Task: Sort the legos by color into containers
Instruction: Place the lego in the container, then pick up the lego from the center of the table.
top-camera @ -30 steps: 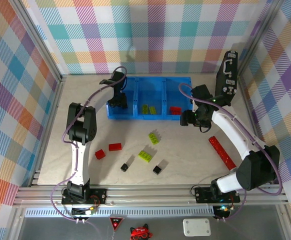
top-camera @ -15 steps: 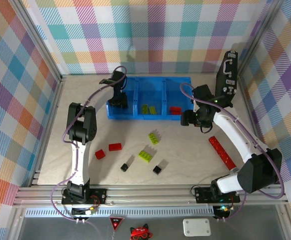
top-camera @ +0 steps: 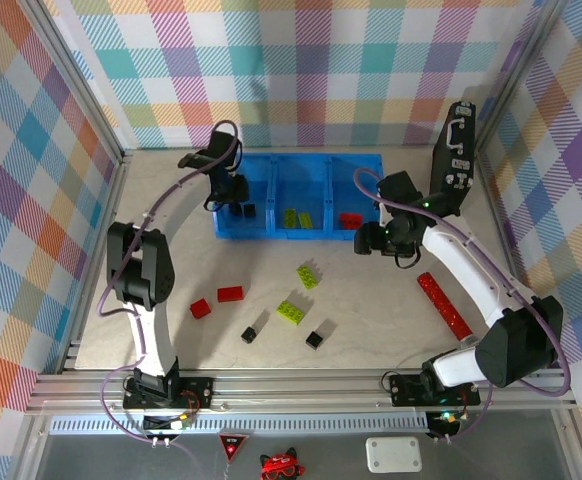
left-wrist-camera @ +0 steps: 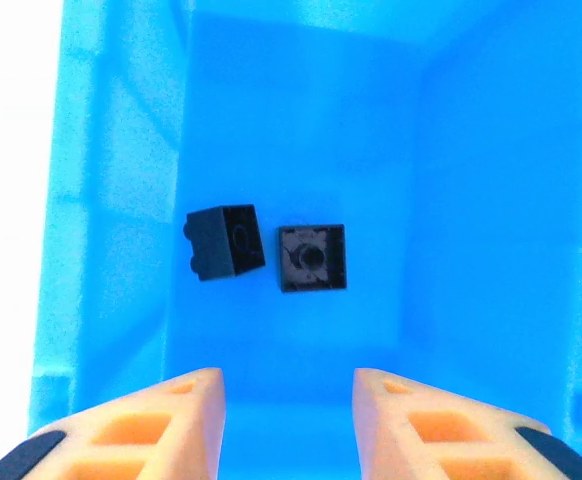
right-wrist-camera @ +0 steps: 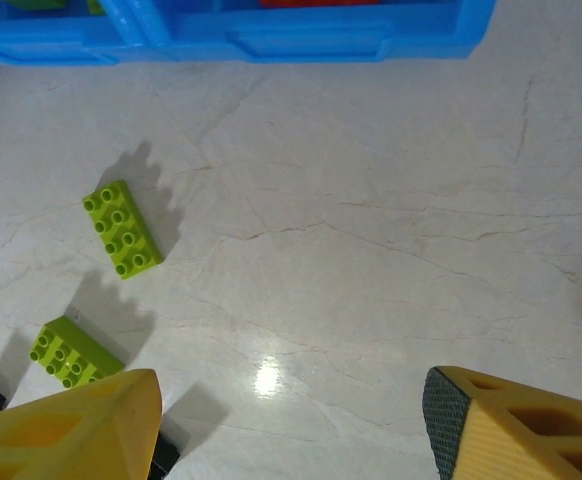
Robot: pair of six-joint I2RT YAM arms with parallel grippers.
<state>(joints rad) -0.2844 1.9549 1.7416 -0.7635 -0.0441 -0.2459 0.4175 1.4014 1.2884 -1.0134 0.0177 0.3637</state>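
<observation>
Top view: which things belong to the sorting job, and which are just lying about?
Job: bin, red bricks, green bricks, black bricks.
Lying about: red strip, black case.

My pale, marbled table (top-camera: 371, 300) carries a blue bin (top-camera: 291, 234) of three compartments at twelve o'clock and a tall black case (top-camera: 453, 150) at two o'clock. A long red strip (top-camera: 444, 305) lies at four. Two lime bricks (top-camera: 308, 275) lie near the centre, two red bricks (top-camera: 230, 293) at eight and two black bricks (top-camera: 315, 340) at six.
</observation>
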